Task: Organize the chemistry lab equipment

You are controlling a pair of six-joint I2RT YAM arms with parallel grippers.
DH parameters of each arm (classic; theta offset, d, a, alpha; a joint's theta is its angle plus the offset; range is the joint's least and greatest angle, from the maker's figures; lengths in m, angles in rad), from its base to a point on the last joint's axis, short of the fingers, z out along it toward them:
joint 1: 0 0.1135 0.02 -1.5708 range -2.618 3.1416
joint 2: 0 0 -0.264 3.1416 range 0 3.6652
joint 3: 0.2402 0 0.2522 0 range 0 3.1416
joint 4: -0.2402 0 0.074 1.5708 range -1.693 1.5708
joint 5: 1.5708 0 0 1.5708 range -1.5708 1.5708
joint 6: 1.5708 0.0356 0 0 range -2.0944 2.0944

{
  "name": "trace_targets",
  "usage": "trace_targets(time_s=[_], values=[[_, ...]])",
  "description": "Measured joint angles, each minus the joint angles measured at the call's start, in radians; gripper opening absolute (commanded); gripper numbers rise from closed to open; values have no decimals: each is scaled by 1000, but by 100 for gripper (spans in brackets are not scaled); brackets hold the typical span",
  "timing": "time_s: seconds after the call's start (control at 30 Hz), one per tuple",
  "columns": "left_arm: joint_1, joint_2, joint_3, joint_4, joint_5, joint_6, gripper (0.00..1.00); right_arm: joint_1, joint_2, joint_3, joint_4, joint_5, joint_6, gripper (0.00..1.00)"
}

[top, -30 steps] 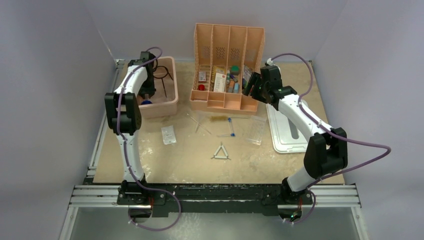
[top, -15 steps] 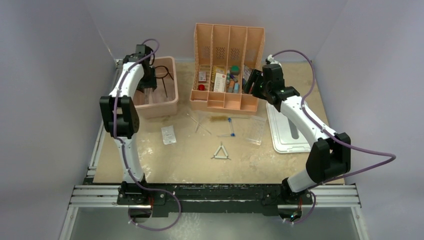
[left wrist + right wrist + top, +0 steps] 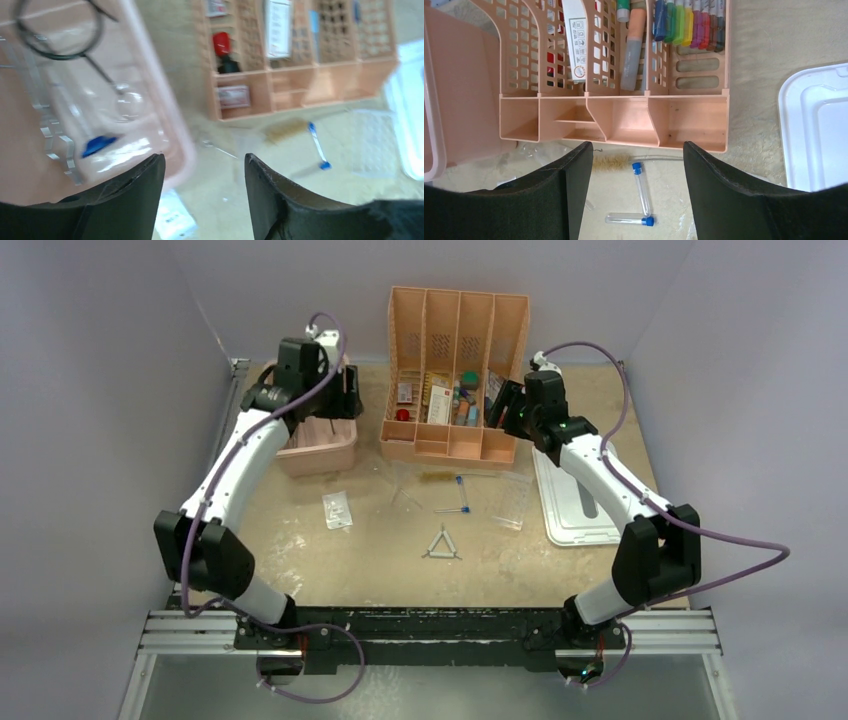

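On the table lie a white triangle (image 3: 441,544), a clear packet (image 3: 338,510), two thin blue-capped tubes (image 3: 461,490) (image 3: 641,182) and a clear plastic tube rack (image 3: 510,500). The black wire ring tripod (image 3: 55,47) lies inside the pink bin (image 3: 320,455) with a blue-capped item (image 3: 98,145). My left gripper (image 3: 340,398) (image 3: 203,157) is open and empty above the bin's right edge. My right gripper (image 3: 500,405) (image 3: 636,145) is open and empty, high over the front of the orange organizer (image 3: 614,120). I cannot make out the metal tongs.
A bristle brush (image 3: 611,161) lies just in front of the organizer (image 3: 455,445), which holds colourful markers and boxes. The white lid (image 3: 580,505) lies at the right. Thin clear rods (image 3: 397,490) lie near the table's middle.
My left arm has swung out of the pink bin: its elbow dropped toward the near left and its wrist rose and moved right. My right arm has barely moved.
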Motion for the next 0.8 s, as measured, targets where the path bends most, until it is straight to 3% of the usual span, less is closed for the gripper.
trace_targets(time_s=[0.23,0.37,0.63,0.8], values=[[-143,-155,-301,225,140,-57,63,0,0,-11,24,-3,-3,69],[-218,-177,-438,359,151,-94,53,0,0,-29,27,-2,-4,69],[-392,-100,-554,472,-120,-111,44,0,-8,-50,27,-2,-4,68],[-421,5,-601,509,-215,-116,42,0,-31,-71,31,-2,-4,68]])
